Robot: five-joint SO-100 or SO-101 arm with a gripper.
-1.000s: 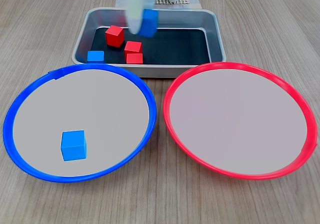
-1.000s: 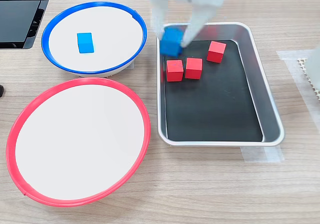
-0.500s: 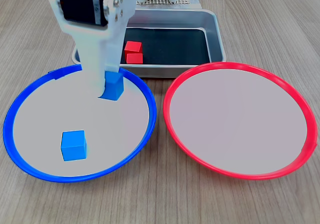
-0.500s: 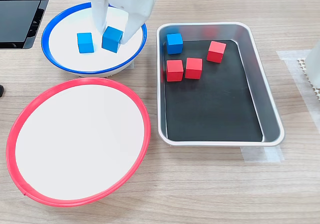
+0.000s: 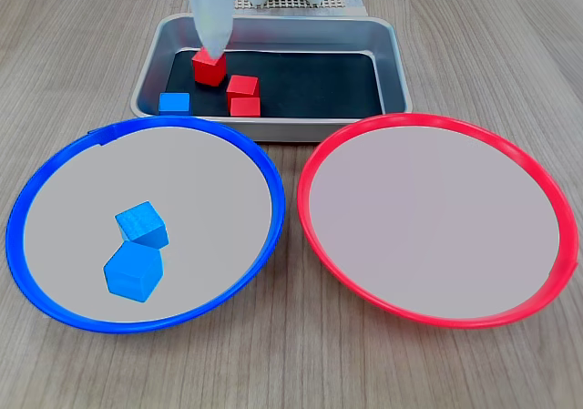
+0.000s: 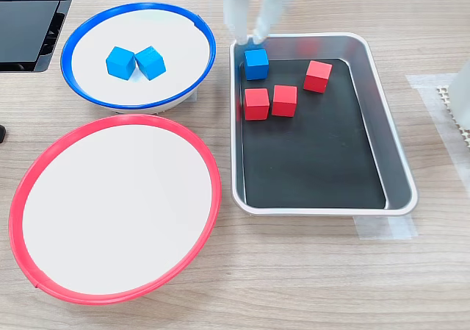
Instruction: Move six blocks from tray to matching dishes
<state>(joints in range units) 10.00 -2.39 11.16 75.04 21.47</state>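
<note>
First exterior view, nearest: blue-rimmed dish (image 5: 27,199) on the left, holding two bright blue cubes (image 5: 142,224) touching corner to corner, both tilted. Red-rimmed dish (image 5: 547,190) on the right, pale grey centre bare. Farther back: silver tray (image 5: 392,63) with black bottom, holding one blue cube (image 5: 174,102) at near left and three red cubes (image 5: 242,86). Second exterior view: gripper (image 6: 250,34) blurred above the tray's blue cube, fingers slightly apart, holding nothing.
</note>
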